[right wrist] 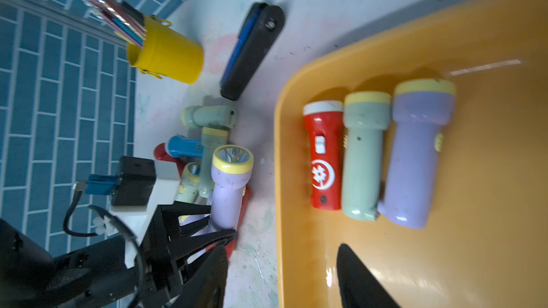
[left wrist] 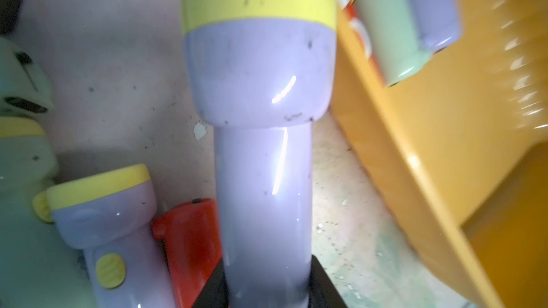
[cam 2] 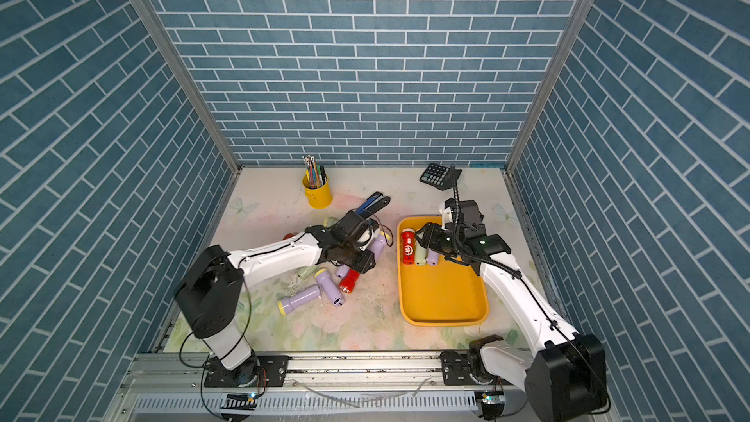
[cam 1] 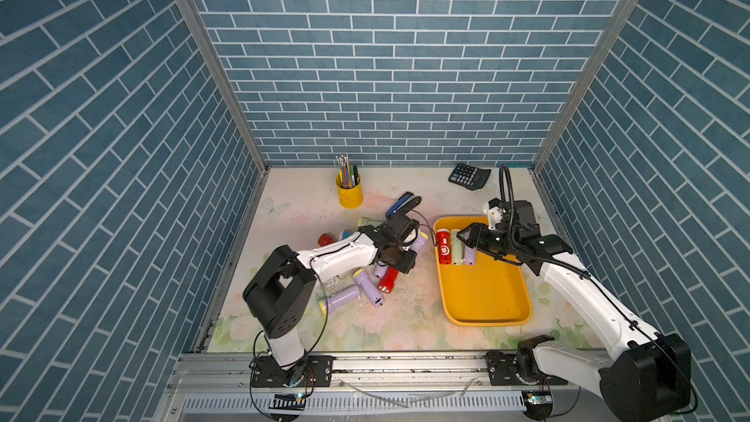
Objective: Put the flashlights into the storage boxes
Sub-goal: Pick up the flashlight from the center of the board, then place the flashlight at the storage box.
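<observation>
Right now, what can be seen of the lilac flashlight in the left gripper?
The lilac flashlight is glossy, scuffed plastic: a handle flaring into a wider head with a yellow rim around a clear lens. The left gripper is shut on its handle end. It sits outside the yellow tray, next to a red flashlight; contact unclear.

In both top views the left arm (cam 1: pixel 337 255) covers much of the flashlight pile (cam 1: pixel 367 288) at centre frame, and the calculator (cam 1: pixel 469 175), right of centre, has keys too small to read. The left wrist view cuts off the tail of the lilac flashlight (left wrist: pixel 262 173) and blurs the tray (left wrist: pixel 444 143).
</observation>
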`<state>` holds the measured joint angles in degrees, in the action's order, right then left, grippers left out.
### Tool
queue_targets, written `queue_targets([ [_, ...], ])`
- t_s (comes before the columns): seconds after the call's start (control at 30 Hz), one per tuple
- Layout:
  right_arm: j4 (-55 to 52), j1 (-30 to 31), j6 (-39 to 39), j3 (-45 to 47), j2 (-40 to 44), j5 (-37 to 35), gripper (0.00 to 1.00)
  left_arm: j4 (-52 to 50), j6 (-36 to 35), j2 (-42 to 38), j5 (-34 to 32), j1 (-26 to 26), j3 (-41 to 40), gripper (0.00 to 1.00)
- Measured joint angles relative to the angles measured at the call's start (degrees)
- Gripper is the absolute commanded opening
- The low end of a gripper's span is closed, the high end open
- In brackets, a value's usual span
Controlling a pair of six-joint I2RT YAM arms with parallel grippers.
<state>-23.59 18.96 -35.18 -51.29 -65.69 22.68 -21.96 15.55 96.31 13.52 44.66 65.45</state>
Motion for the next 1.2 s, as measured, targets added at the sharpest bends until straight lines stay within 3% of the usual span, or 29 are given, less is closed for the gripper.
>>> queue_targets([
  [0.2,12.9,2.5,5.6,3.4,1.1,5.7,0.61,17.8,3.3,-8.0,11.0,-2.6,-7.3,0.21],
  [0.53,30.4,3.5,8.0,7.6,1.8,19.3,0.62,44.0,9.6,-9.7,24.6,-2.8,-14.4,0.21],
  [0.73,36.3,3.6,6.9,8.0,0.8,24.8,0.60,49.8,10.9,-9.9,28.0,-2.8,-14.8,0.21],
  [1.1,41.2,3.8,6.5,8.6,0.8,30.3,0.32,52.7,11.2,-10.2,31.1,-2.8,-14.8,0.25],
  [1.2,41.0,3.8,6.7,8.7,1.0,30.2,0.29,52.7,10.9,-10.2,31.1,-2.8,-14.8,0.38],
])
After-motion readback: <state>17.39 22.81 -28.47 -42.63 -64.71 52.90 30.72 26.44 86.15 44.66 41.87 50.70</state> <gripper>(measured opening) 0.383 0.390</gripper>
